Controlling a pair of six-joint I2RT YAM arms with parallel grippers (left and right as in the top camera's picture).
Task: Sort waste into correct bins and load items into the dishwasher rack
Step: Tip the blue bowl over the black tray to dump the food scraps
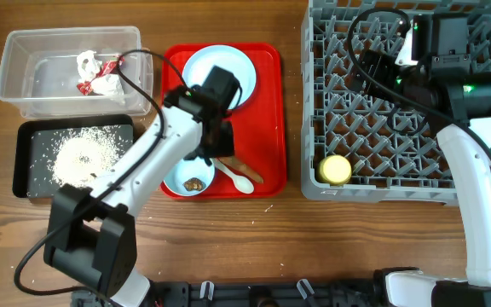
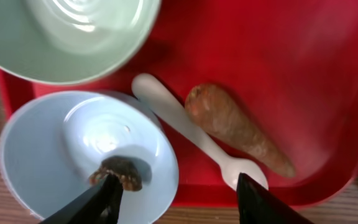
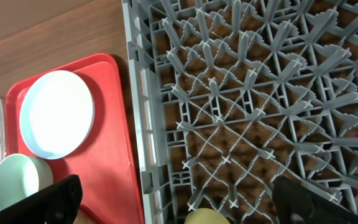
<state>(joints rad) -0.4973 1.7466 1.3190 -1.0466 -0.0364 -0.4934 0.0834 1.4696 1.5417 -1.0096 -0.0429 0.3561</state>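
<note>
Entry: long brown scrap [image 2: 238, 129], tapered, lying flat on the red serving tray [image 2: 278, 56] at mid-table towards the near edge, close alongside the white spoon [image 2: 194, 138]; contact between them cannot be told. Judged light, soft and possibly greasy, likely to squash or break under a hard pinch. Best hold is across the thicker end, fingers straddling it crosswise, clear of the spoon handle. Companion piece: small brown lump [image 2: 120, 171] inside the light blue bowl [image 2: 55, 155]. It is judged crumbly, and the bowl is smooth and apt to skid if nudged. Left gripper [image 2: 178, 196]: fingers spread, grasping nothing, poised over the bowl rim. Right gripper [image 3: 188, 199]: fingers wide apart, empty, above the dishwasher rack [image 1: 373, 189] at the right edge. Likely destination: black tray [image 1: 21, 162] by the left edge
</note>
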